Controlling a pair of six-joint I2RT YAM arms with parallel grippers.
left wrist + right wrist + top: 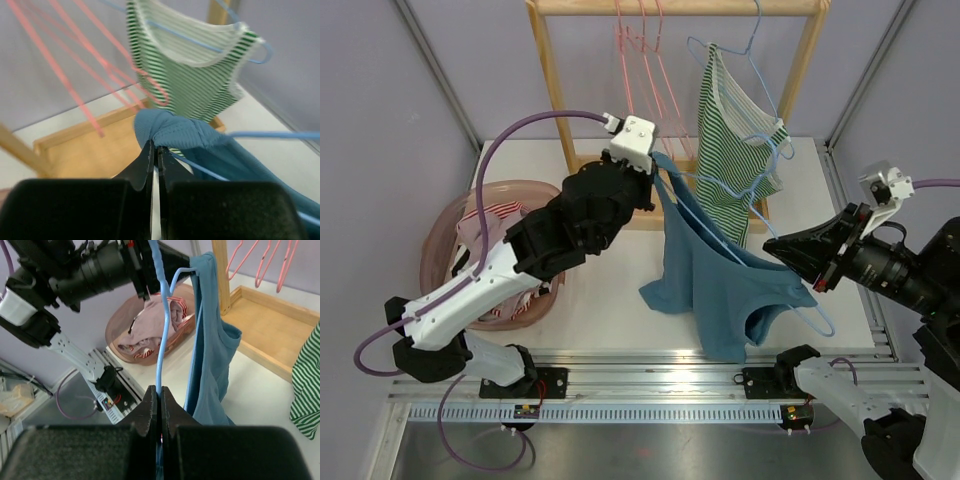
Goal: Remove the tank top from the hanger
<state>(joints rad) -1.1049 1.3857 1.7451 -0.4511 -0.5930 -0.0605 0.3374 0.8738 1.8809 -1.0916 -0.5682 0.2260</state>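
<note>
Just in front of the wooden rack (548,75), the left gripper (155,156) is pinched shut on a strap of the blue tank top (705,270) and the right gripper (159,396) is clamped on its blue hanger (160,335), so drawing that strap off the hanger's end while the right holds firm seems best.

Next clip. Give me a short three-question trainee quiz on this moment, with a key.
1. True or false: the left end effector is shut on the blue tank top.
2. Fill in: the green striped tank top hangs from the wooden ____.
3. What does the right end effector grip? A) the blue hanger B) the green striped tank top C) the blue tank top

Key: 1 true; 2 rack; 3 A.
</note>
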